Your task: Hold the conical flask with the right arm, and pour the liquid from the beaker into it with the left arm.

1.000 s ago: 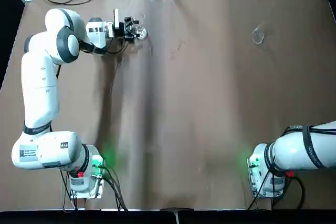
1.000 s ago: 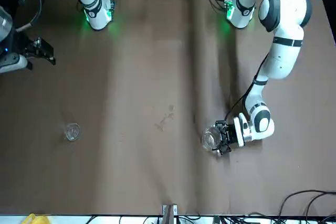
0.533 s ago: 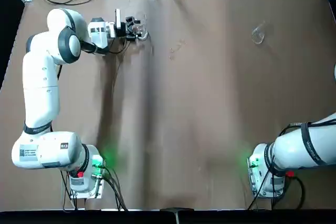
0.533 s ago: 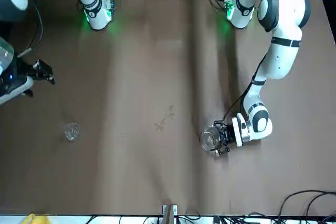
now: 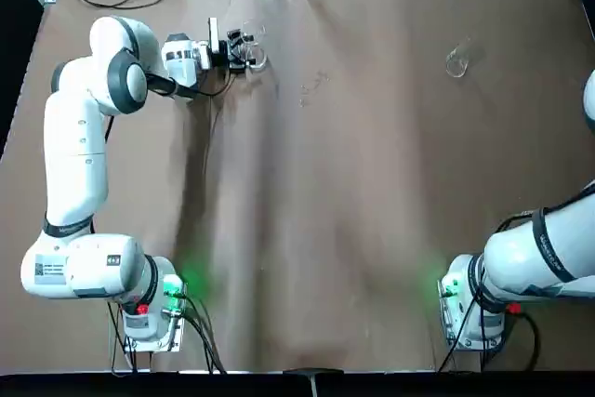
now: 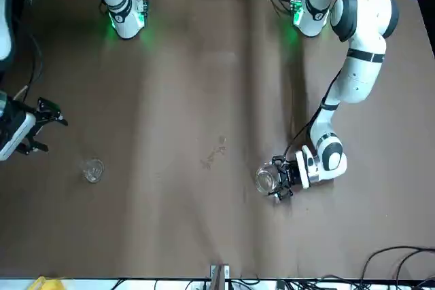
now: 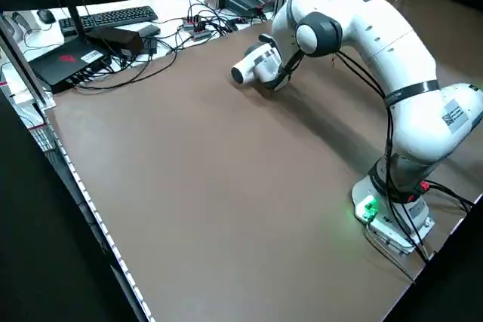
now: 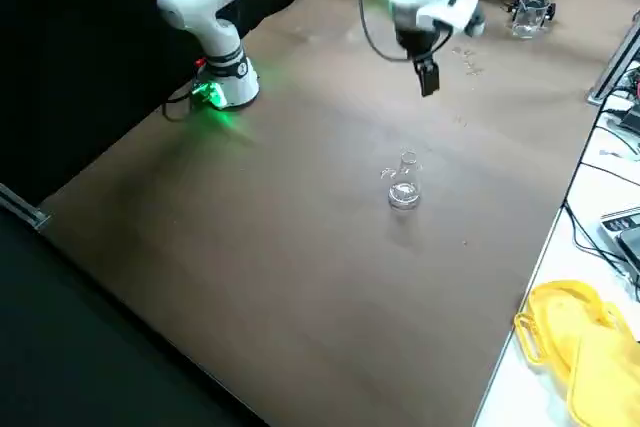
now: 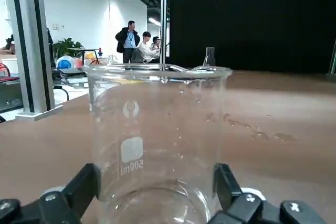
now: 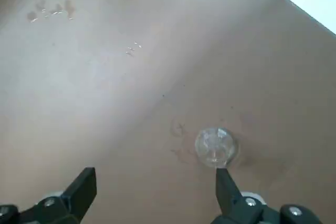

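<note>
The left gripper (image 6: 277, 180) lies low and level at the far left of the table (image 5: 372, 192), its fingers on either side of the beaker (image 6: 266, 179) low on the wall; from the left wrist view the glass fills the gap between the pads, so it looks clamped, gripped near the base, probably so the rim stays free for tipping. The beaker (image 9: 157, 140) stands upright, and a little liquid seems to sit at the bottom. The flask (image 5: 456, 60) stands alone, upright, on the far right of the table, well apart from the beaker, with nothing touching it. The right gripper (image 10: 152, 203) hangs above it and points down, fingers spread wide, with the flask (image 10: 216, 147) seen from above just off one fingertip rather than between the two. That placing suits a descent onto the narrow neck, but the gripper likely needs to shift sideways first. Holding the flask comes before pouring, since a light vessel with a small mouth could be knocked over. A few wet marks (image 5: 314, 85) sit on the table between the two vessels.
</note>
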`<action>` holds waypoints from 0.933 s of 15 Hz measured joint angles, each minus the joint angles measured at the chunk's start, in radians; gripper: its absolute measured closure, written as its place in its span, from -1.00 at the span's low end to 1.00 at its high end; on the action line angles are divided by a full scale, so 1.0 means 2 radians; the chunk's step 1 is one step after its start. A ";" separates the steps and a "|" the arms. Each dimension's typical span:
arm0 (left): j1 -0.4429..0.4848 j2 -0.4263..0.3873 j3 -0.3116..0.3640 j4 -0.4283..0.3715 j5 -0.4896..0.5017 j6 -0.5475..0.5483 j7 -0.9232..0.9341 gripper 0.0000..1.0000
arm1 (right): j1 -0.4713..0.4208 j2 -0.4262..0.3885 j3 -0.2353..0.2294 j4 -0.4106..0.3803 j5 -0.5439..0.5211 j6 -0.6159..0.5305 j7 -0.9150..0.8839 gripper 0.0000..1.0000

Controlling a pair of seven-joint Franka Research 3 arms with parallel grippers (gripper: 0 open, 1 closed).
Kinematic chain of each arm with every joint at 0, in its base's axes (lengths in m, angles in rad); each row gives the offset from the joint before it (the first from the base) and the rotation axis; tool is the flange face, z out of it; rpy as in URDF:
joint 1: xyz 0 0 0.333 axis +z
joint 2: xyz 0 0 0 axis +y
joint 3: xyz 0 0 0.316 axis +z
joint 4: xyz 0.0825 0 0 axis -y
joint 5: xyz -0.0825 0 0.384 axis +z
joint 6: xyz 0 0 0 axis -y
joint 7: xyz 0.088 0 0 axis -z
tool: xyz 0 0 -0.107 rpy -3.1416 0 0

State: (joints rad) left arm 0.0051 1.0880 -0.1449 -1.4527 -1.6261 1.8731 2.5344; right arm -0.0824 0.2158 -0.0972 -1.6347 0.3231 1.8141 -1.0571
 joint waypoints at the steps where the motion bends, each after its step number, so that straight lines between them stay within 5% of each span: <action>1: 0.000 0.000 0.000 0.000 0.000 0.000 0.000 -0.93 | -0.013 0.011 0.000 0.000 0.024 0.001 -0.044 -1.00; 8: 0.000 -0.004 -0.002 0.012 0.000 -0.006 0.002 -0.93 | -0.081 0.090 -0.001 0.007 0.142 0.006 -0.313 -1.00; 14: -0.002 -0.046 -0.004 0.017 0.000 -0.002 -0.031 -0.93 | -0.140 0.167 -0.001 0.018 0.271 -0.015 -0.506 -1.00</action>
State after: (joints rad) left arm 0.0001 0.9970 -0.1522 -1.4182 -1.6268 1.8692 2.4723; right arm -0.3623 0.5500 -0.0994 -1.5983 0.8642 1.7838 -2.0694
